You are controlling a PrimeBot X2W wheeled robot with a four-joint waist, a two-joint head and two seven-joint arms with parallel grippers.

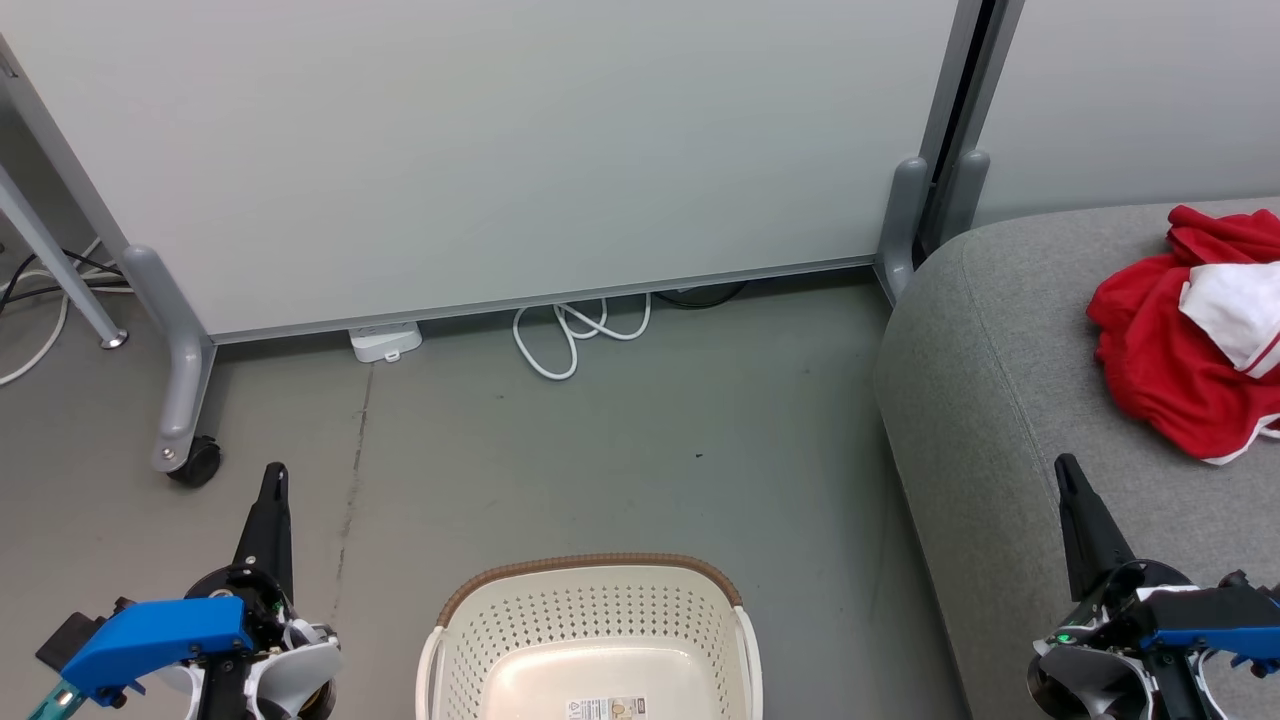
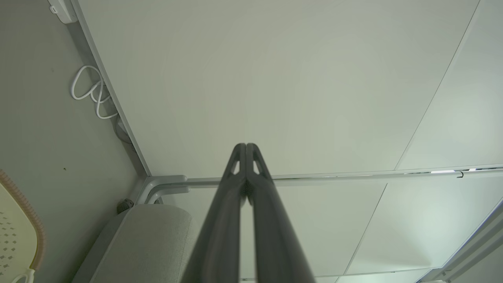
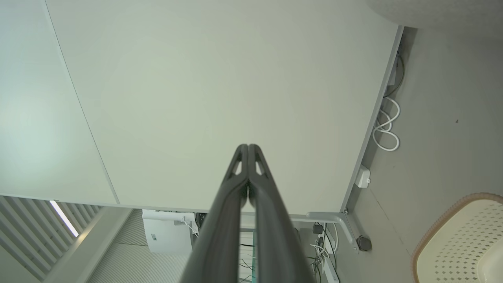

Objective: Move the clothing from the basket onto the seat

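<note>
Red clothing (image 1: 1170, 350) with a white panel lies bunched on the grey sofa seat (image 1: 1000, 400) at the right. The cream perforated basket (image 1: 590, 610) with a brown rim stands on the floor at the bottom centre, and its inside shows a bare floor with a label. My left gripper (image 1: 272, 480) is shut and held left of the basket, fingertips pressed together in its wrist view (image 2: 245, 146). My right gripper (image 1: 1066, 468) is shut over the sofa's front part, below the clothing, tips together (image 3: 248, 147). The basket's rim also shows in both wrist views (image 2: 27, 212) (image 3: 436, 228).
A pale grey wheeled partition panel (image 1: 480, 150) stands behind the basket, with a castor (image 1: 195, 462) at its left leg. A white cable loop (image 1: 580, 335) and a white power block (image 1: 385, 343) lie under the panel's edge. A second panel (image 1: 1130, 100) stands behind the sofa.
</note>
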